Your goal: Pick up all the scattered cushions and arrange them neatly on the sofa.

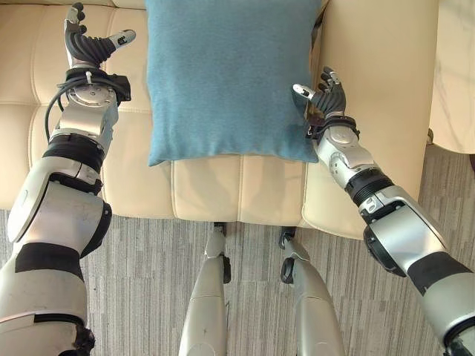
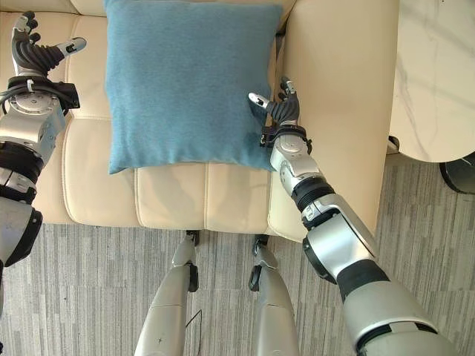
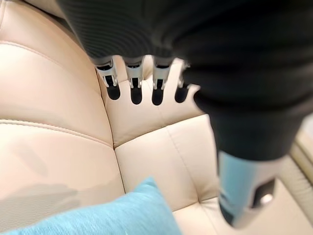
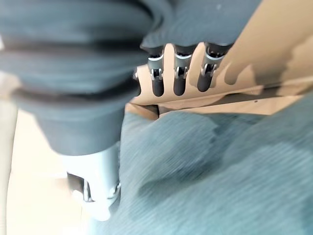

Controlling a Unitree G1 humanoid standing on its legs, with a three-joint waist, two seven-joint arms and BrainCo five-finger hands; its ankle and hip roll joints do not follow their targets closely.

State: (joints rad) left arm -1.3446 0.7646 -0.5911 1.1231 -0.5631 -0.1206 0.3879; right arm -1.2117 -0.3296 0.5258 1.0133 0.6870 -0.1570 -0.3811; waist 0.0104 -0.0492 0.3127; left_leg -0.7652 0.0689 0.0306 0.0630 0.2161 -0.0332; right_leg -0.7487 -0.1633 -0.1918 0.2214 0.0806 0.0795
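1. Left eye view: one square blue cushion (image 1: 231, 78) of finely woven, matte cloth is seen lying on the seat of a cream sofa (image 1: 208, 189), whose smooth leather-like cover is divided by stitched seams into padded panels. The cushion's near edge lies short of the seat's front edge. The left hand (image 1: 83, 41) is held over the seat, well apart from the cushion's left edge, with fingers relaxed and thumb spread; nothing is held. The right hand (image 1: 323, 96) is placed just beside the cushion's right edge, its thumb reaching over the cloth and its fingers loosely spread.

2. Right eye view: a grey striped carpet (image 2: 96, 289) is seen in front of the sofa, and one pale, marbled tabletop (image 2: 434, 74) stands to the right of the broad sofa arm (image 2: 338, 89).

3. Left wrist view: the left hand's fingers (image 3: 136, 88) are shown nearly straight over the seamed cream panels, with one blue cushion corner apart from them.

4. Right wrist view: the right hand's fingers (image 4: 179, 81) are shown extended against the cream sofa arm, beside the blue cloth; whether the thumb touches it cannot be told.
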